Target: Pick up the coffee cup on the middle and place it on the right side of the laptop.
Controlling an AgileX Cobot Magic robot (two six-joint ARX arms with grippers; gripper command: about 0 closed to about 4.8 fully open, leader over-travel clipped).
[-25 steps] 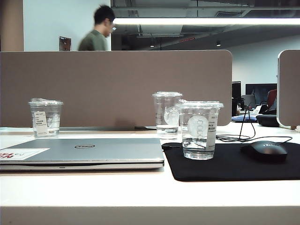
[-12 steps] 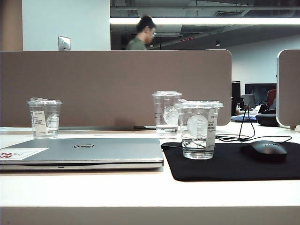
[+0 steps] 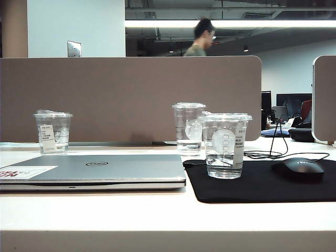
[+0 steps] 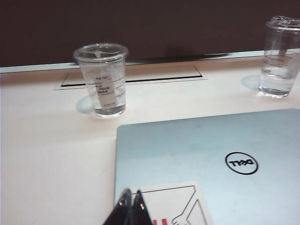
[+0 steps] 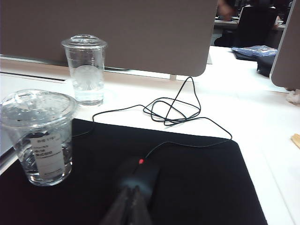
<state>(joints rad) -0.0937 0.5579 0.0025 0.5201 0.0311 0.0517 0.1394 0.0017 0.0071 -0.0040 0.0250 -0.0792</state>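
Office desks and a tall grey divider (image 3: 131,97) fill the background, with a person walking past behind it. Nearer, a pale counter (image 3: 157,215) carries everything I work with.

My left gripper (image 4: 131,202) hangs over the corner of the closed silver laptop (image 3: 100,170) that bears the white-and-red sticker, its jaws pressed together and holding nothing. My right gripper (image 5: 134,197) hangs over the black mouse (image 3: 298,169) on the black mat (image 3: 262,184), its jaws likewise pinched together and empty.

Three clear lidded cups hold a little water. The coffee cup (image 3: 224,146), short, with a round white logo and a column of white boxes, stands on the mat's near left part, just right of the laptop's edge. A taller logo cup (image 3: 188,127) stands close behind it. A short cup with a paper label (image 3: 52,131) stands far off beyond the laptop's left end.

My judgement of the risks: the cups look much alike, so I could take the wrong one. My jaws must widen before reaching, or they will knock the cup over and spill water beside the laptop. Thin plastic may buckle under a hard squeeze. The mouse and its cable (image 5: 173,110) lie near my right arm's path.
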